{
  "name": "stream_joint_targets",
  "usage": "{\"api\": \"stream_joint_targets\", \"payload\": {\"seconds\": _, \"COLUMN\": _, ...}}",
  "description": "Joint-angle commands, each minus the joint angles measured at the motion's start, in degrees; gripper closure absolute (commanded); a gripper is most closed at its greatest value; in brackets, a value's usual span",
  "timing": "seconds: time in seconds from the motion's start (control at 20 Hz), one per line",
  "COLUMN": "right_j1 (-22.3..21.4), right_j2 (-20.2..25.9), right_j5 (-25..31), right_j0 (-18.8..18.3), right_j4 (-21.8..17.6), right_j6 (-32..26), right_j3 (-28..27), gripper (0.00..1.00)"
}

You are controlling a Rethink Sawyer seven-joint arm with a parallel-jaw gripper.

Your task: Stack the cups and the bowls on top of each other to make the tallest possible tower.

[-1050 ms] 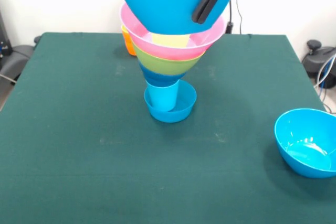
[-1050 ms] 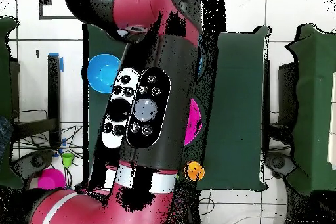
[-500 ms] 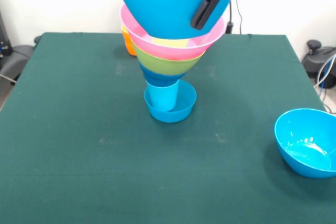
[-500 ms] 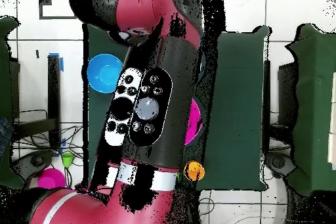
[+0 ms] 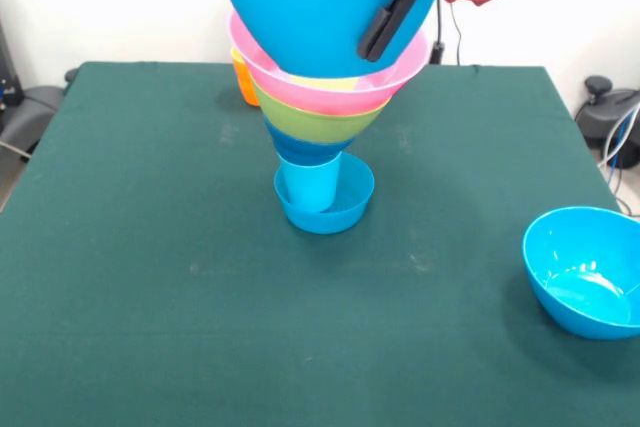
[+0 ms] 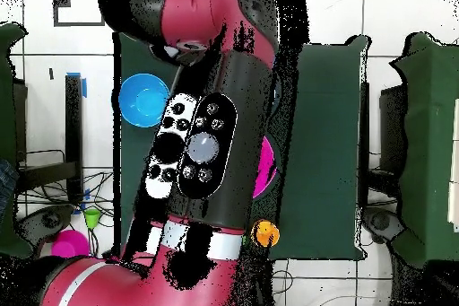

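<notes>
The tower [image 5: 320,127] stands mid-table: a small blue bowl [image 5: 345,212] at the base holds a light blue cup [image 5: 308,185], then another blue bowl, a green bowl [image 5: 320,122] and a pink bowl [image 5: 400,72] widen upward. A yellow cup [image 5: 325,82] peeks out of the pink bowl. My gripper [image 5: 378,32] is shut on the right rim of a large blue bowl [image 5: 305,17], held tilted just over the pink bowl; I cannot tell if they touch. In the overhead view the arm [image 6: 202,150] hides the tower except a pink sliver [image 6: 265,166].
An orange cup [image 5: 242,82] stands behind the tower, also seen as the orange cup [image 6: 265,232] overhead. Another large blue bowl [image 5: 585,269] sits upright near the table's right edge, the same blue bowl [image 6: 142,100] overhead. Cables hang off the table at the right.
The held blue bowl has come down a little toward the pink bowl and tipped so its inside shows. The gripper shifted slightly left with it.
</notes>
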Motion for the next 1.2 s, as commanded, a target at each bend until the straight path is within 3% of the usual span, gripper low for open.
{"api": "stream_joint_targets", "payload": {"seconds": 0.05, "right_j1": 2.6, "right_j2": 7.0, "right_j5": 1.5, "right_j0": -1.2, "right_j4": -2.2, "right_j6": -10.7, "right_j3": 6.6, "gripper": 1.0}}
{"api": "stream_joint_targets", "payload": {"seconds": 0.35, "right_j1": 3.7, "right_j2": 5.0, "right_j5": 6.0, "right_j0": -0.6, "right_j4": -3.0, "right_j6": -9.2, "right_j3": 4.7, "gripper": 1.0}}
{"api": "stream_joint_targets", "payload": {"seconds": 1.2, "right_j1": 3.0, "right_j2": 2.9, "right_j5": 9.5, "right_j0": -0.3, "right_j4": -4.2, "right_j6": -10.9, "right_j3": 1.9, "gripper": 1.0}}
